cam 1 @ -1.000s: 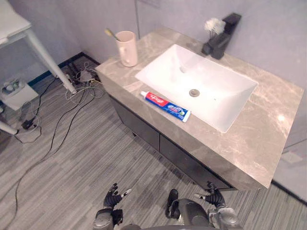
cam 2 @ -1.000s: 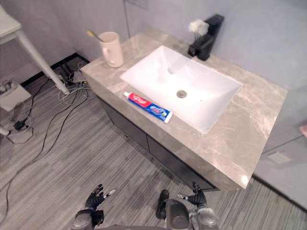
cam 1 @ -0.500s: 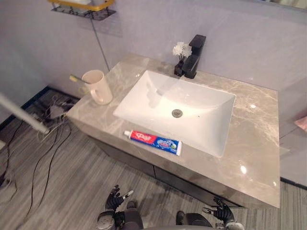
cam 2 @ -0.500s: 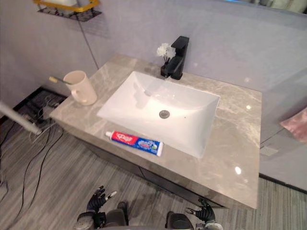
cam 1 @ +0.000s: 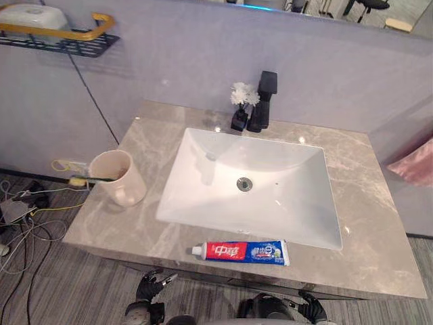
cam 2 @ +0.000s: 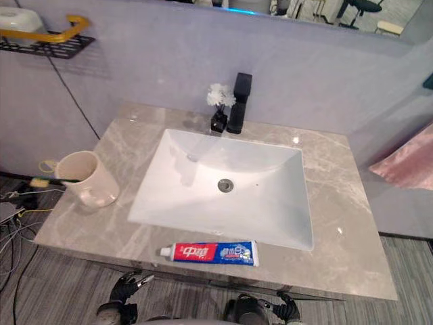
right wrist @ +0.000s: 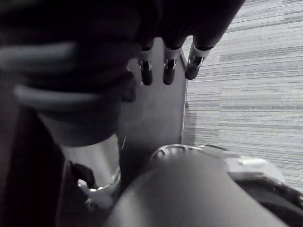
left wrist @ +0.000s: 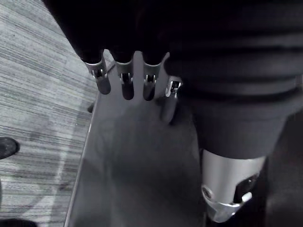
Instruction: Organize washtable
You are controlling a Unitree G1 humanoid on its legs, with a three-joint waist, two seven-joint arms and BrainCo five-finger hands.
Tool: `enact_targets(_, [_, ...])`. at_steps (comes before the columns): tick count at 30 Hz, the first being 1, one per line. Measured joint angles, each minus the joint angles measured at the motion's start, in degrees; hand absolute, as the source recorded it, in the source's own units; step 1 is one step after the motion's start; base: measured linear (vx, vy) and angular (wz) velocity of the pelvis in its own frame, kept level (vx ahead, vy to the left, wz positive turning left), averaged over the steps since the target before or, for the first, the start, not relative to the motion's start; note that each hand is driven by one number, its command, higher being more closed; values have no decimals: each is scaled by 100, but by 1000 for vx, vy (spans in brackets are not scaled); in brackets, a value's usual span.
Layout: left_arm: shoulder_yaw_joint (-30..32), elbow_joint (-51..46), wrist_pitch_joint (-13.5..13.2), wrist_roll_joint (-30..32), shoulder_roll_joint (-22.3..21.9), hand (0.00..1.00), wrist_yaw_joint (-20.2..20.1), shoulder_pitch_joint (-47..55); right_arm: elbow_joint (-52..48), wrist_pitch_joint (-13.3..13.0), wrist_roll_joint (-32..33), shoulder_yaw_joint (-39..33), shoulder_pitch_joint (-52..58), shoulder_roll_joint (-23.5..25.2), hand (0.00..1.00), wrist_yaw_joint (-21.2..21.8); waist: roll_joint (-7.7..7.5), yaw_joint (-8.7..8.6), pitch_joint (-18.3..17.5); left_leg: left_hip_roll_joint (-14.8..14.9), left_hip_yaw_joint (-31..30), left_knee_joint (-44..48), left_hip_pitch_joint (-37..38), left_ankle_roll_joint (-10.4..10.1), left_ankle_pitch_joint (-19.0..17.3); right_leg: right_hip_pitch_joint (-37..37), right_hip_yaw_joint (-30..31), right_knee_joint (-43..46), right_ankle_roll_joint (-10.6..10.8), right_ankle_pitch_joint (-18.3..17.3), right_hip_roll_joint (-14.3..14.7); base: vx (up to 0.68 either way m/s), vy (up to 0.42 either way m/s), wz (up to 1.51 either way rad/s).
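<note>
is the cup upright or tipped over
Upright: the cup stands on its base on the countertop, mouth up, with the toothbrush leaning in it.

We see a black faucet (cam 1: 264,101) standing close to the grey wall (cam 1: 176,61), with a small dark vase of white flowers (cam 1: 242,96) just beside it on its left. High on that wall, off to the left, hangs a black wire shelf (cam 1: 64,42) with a yellow rail. A pink cloth (cam 1: 414,161) hangs at the far right, and loose cables (cam 1: 20,223) lie on the striped grey floor (cam 1: 47,291) at the lower left.
</note>
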Motion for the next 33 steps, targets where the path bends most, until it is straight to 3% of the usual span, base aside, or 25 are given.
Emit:
enact_targets(1, [-1, 41, 4, 7, -101, 0, -14, 63, 8, -3, -17, 8, -14, -86, 0, 8, 174, 4, 1, 41, 5, -31, 32, -58, 41, 170, 42, -399, -6, 132, 128, 104, -30, -31])
enact_targets(3, [1, 42, 23, 11, -220, 0, -14, 182, 8, -3, -38, 0, -37, -134, 0, 14, 259, -3, -5, 93, 7, -57, 100, -138, 115, 361, 90, -769, -15, 280, 240, 84, -45, -20])
enact_targets(7, [143, -2, 34, -44, -132, 0, -62, 223, 12, -4, -37, 117, -2, -66, 0, 18, 35, 61, 37, 250, 33, 1148, -300, -198, 121, 843, 282, -1522, 15, 470, 369, 3, -63, -14])
enact_targets(10, [174, -2, 56, -45, -66, 0, -64, 371, 11, -37, -36, 113, -108, -79, 0, 14, -17, 211, 58, 387, 41, 1821, -546, -183, -8, 935, 771, -1796, 31, 640, 485, 0, 34, -76])
enact_targets(12, [262, 1, 76, -48, -97, 0, -56, 426, 10, -49, -35, 102, -193, -70, 0, 2, -3, 200, 52, 357, -171, 1579, -558, -113, -128, 934, 960, -1840, -17, 715, 471, 7, 117, -51])
enact_targets(14, [259, 0, 84, -50, -94, 0, -55, 456, 9, -67, -36, 86, -211, -78, 0, -8, 9, 201, 45, 273, -552, 849, -539, -170, -96, 920, 1082, -1838, 76, 786, 406, -28, 186, -38])
enact_targets(15, [238, 2, 84, -53, -150, 0, -51, 468, 12, -128, -38, 61, -191, -112, 0, -61, 189, 183, 28, 378, -695, 188, -482, -325, 181, 920, 1106, -1869, 189, 820, 492, -47, 212, -30])
enact_targets(20, [253, 6, 125, -50, -81, 0, -44, 536, 8, -128, -72, 45, -41, -15, 0, -99, -25, 194, -41, -13, -549, -352, -90, -197, 258, 1227, 1148, -2227, 411, 1053, 165, 8, 168, -6])
enact_targets(23, [251, 10, 132, -49, -79, 0, -68, 649, 37, -127, -75, -35, 66, -27, 0, -107, 2, 180, -46, -140, -547, -523, 149, -87, 338, 1383, 1134, -2247, 453, 1044, 75, 69, 101, 1])
enact_targets(33, [206, 66, 121, -45, -101, 0, -127, 631, 365, -129, -91, -46, 28, -129, 0, -103, 106, 182, -114, -208, -729, -641, 315, -81, 468, 1545, 890, -2365, 473, 1084, 67, 17, 16, 9])
